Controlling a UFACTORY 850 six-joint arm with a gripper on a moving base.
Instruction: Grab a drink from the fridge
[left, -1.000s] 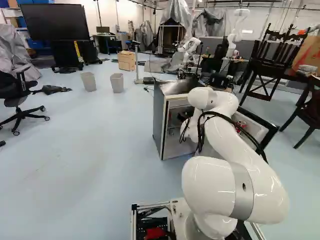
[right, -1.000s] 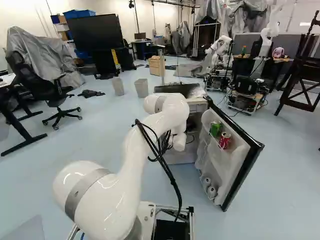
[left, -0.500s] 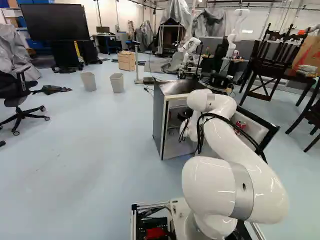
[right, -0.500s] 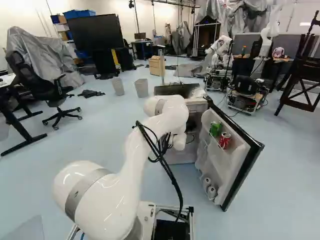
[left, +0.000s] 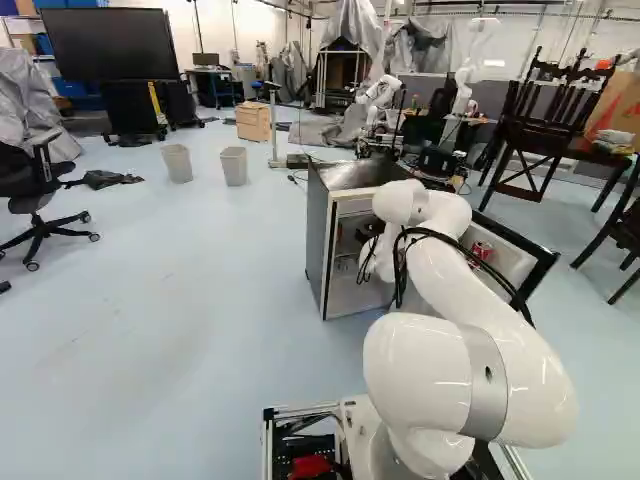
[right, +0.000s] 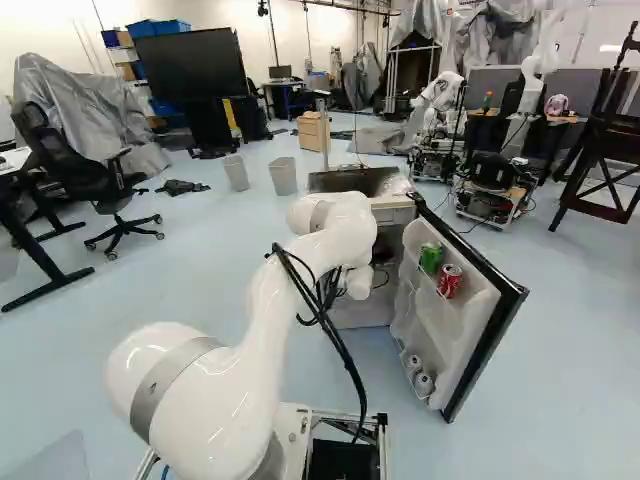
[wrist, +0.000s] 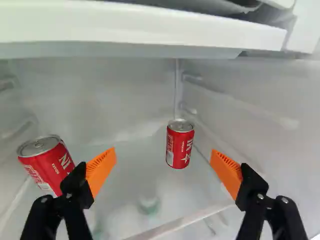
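From where I stand, the black gripper (left: 369, 231) is reaching into the fridge (left: 319, 235), its two orange pads spread wide with nothing gripped between them. Straight ahead of it in the wrist view, a red can (wrist: 180, 144) stands upright near the back corner, on a pale, see-through shelf (wrist: 132, 175); a second red can (wrist: 46, 162) is off beside one finger, nearer the opening. Overhead runs a thick white ledge (wrist: 125, 30). The fridge door (right: 508, 305) hangs open, with a green can (right: 430, 258) and another red one (right: 450, 281) in its upper rack and two pale cans (right: 419, 374) low down. Beyond that it's all light blue floor (left: 180, 300), two grey bins (left: 205, 165), a black office chair (left: 38, 195), a big dark screen (left: 110, 45) and another robot (left: 380, 92) at the back.
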